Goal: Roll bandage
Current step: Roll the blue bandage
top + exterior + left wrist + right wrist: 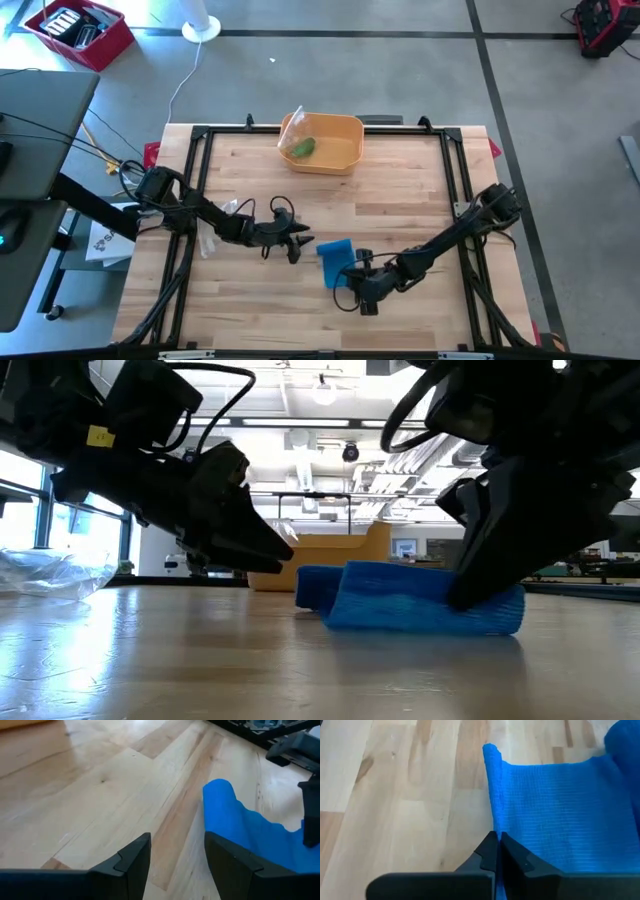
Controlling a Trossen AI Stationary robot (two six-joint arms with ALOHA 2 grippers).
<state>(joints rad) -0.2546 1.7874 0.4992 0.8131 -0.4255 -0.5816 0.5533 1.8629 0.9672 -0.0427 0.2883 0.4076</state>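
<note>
Low over the bench (400,190), we see the right gripper (496,851) pinching the blue bandage (335,261) edge; the left gripper (297,244), fingers parted and empty, hovers just beside it, orange tray (322,141) well beyond.

The bandage (560,815) is blue woven cloth, matt, with a fine ribbed grid (clearest in the right wrist view); the table (400,210) is pale planked wood, smooth with a slight sheen; the bowl (335,140) looks like smooth orange plastic; the right gripper (497,851) fingers are matt dark plastic.
</note>
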